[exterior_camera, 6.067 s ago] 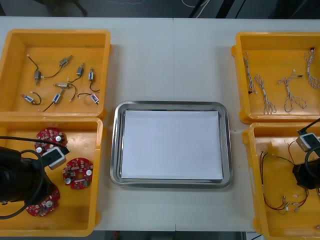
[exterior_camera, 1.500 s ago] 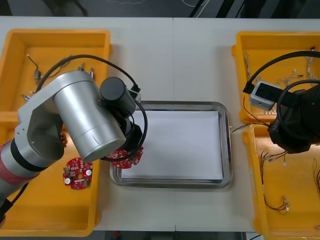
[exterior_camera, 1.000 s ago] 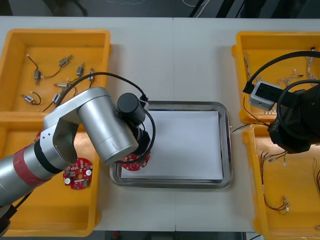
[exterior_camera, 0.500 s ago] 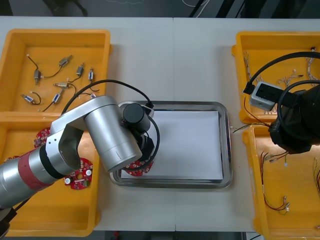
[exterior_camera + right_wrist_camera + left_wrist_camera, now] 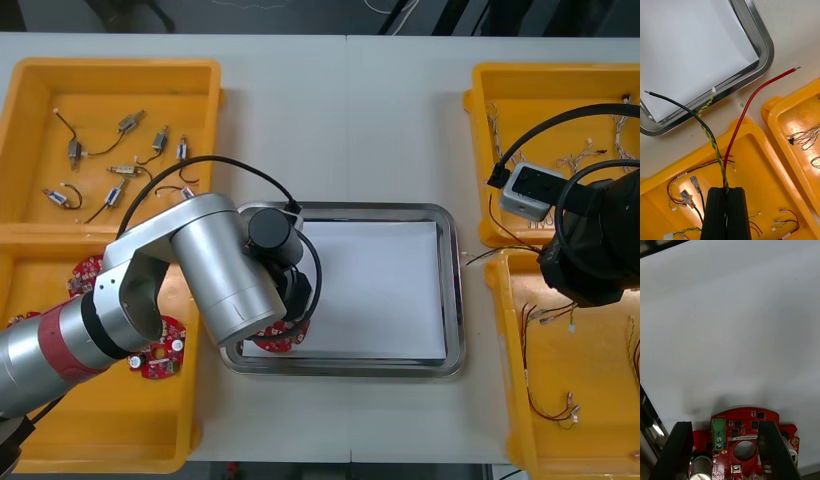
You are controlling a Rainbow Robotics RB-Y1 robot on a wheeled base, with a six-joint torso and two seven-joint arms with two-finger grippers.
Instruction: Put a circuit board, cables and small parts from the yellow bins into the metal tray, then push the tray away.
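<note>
Board (image 5: 741, 435): between open left fingers (image 5: 725, 427) at tray (image 5: 455, 290) near-left corner, can't tell if touched down; left hand leaves next. Right gripper (image 5: 726, 195) pinching cables (image 5: 725, 176) over bin (image 5: 763, 150).

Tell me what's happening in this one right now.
The left hand is open around a round red circuit board, with the white inside of the metal tray beneath it, at its near left corner. I cannot tell whether the board has touched down. The right hand is shut on a few cables, red, black and twisted yellow-green, above the near right yellow bin. Their loose ends reach toward the tray.
</note>
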